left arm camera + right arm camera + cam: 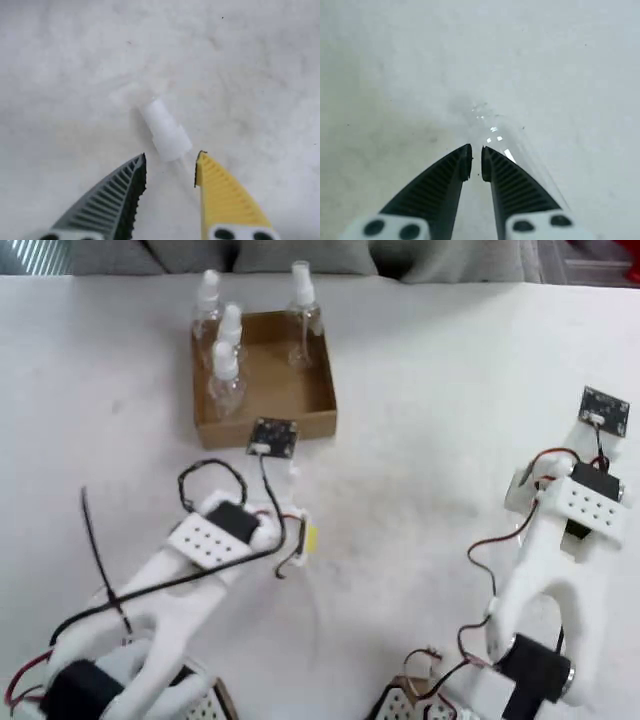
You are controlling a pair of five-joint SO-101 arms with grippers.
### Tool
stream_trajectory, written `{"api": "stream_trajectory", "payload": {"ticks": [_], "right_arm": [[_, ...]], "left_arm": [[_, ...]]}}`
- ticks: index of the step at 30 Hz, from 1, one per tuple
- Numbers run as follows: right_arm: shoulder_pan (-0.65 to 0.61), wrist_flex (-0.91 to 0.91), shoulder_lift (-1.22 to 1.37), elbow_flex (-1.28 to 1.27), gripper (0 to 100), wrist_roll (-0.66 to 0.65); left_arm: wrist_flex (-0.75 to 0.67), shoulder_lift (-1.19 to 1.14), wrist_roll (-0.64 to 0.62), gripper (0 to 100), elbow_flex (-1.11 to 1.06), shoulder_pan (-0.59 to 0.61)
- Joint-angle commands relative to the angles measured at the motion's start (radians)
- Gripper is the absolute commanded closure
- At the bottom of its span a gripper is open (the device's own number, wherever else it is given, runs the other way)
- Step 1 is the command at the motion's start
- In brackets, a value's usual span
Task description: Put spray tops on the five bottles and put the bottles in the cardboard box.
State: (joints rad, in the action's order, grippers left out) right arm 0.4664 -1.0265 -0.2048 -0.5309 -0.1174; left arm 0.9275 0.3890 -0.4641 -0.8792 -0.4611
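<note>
A white spray top [165, 131] lies on its side on the white table, just ahead of my left gripper [170, 162]. That gripper is open, with its grey finger [125, 192] and yellow finger [217, 192] on either side of the top's stem end and not touching it. A clear bottle [507, 147] without a top lies flat on the table beside my right gripper [475, 162], which is shut with nothing in it. The cardboard box [300, 425] stands at the back, holding several upright capped bottles [226, 380]. The left arm's yellow finger [308, 538] is in front of the box.
The right arm [580, 502] stands at the table's right side, well away from the box. Loose cables [215, 475] loop around the left arm. Bare white table [430, 440] lies between the two arms and to the right of the box.
</note>
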Motion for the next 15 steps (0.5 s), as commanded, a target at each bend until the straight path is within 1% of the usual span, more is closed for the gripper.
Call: {"api": "stream_trajectory", "payload": {"ticks": [1, 7, 15], "right_arm": [[0.042, 0.079, 0.076, 0.011, 98.2, -0.012], [0.077, 0.07, 0.22, 0.106, 98.2, -0.003], [0.077, 0.067, 0.323, 0.183, 98.2, -0.002]], "left_arm": [[-0.021, -0.088, -0.012, 82, 0.104, 0.007], [-0.015, -0.214, -0.008, 82, 0.192, 0.058], [-0.014, -0.228, -0.012, 82, 0.199, 0.059]]}}
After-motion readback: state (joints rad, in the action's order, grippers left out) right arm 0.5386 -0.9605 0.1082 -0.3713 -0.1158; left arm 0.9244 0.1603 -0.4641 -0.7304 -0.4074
